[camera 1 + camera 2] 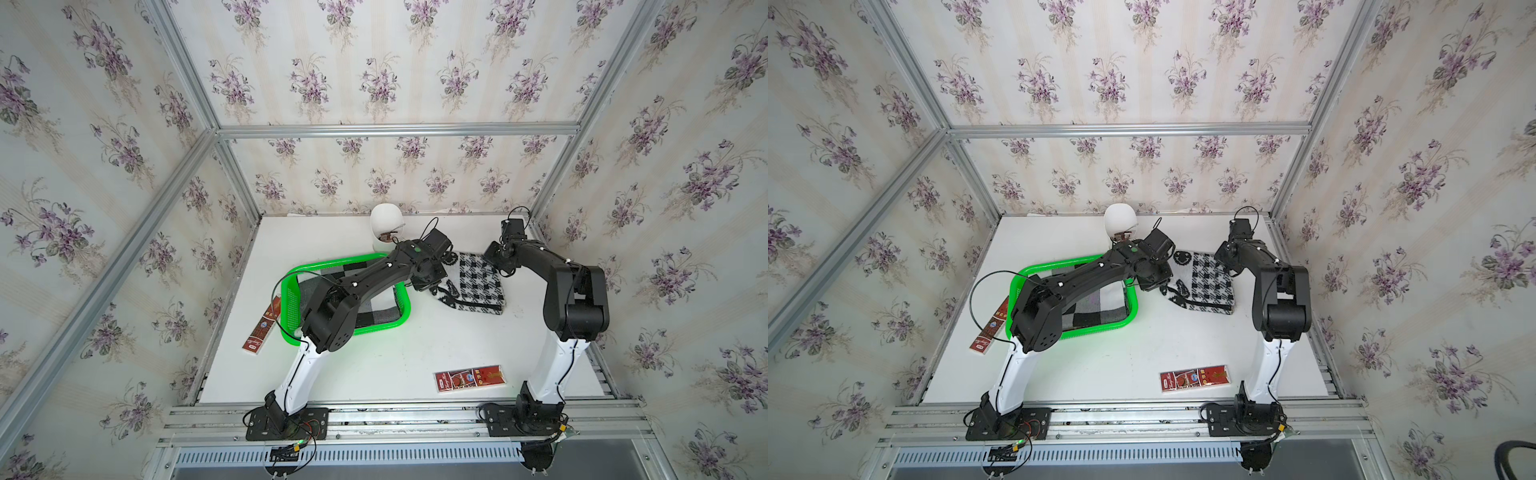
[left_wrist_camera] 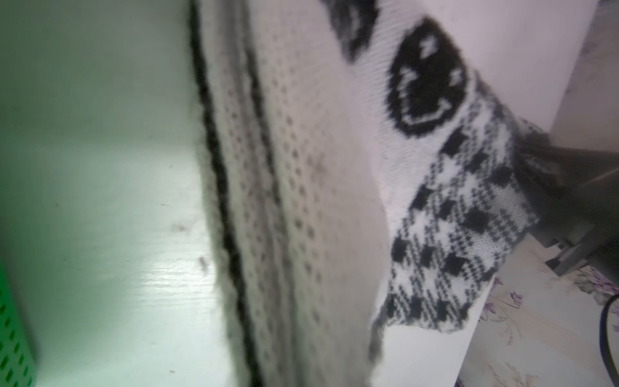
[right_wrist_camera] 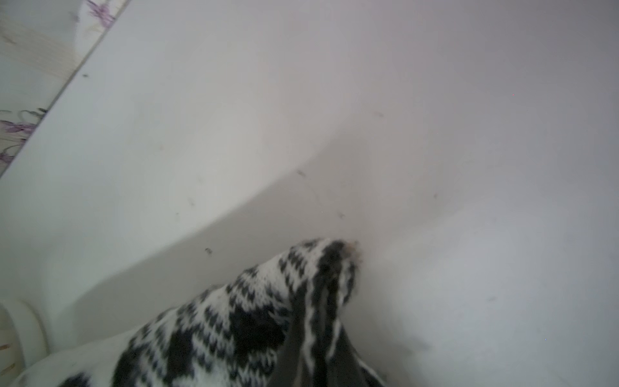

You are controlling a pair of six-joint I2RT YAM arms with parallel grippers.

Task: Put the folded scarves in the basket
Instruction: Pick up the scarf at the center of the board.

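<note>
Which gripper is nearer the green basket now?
Left. The left gripper is at the scarf edge beside the basket; the right gripper is at the scarf corner farthest from it.

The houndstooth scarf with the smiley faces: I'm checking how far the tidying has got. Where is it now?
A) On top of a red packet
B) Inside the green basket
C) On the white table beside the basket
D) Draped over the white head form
C: in both top views the houndstooth scarf lies on the table, to the side of the green basket and outside its rim.
</note>
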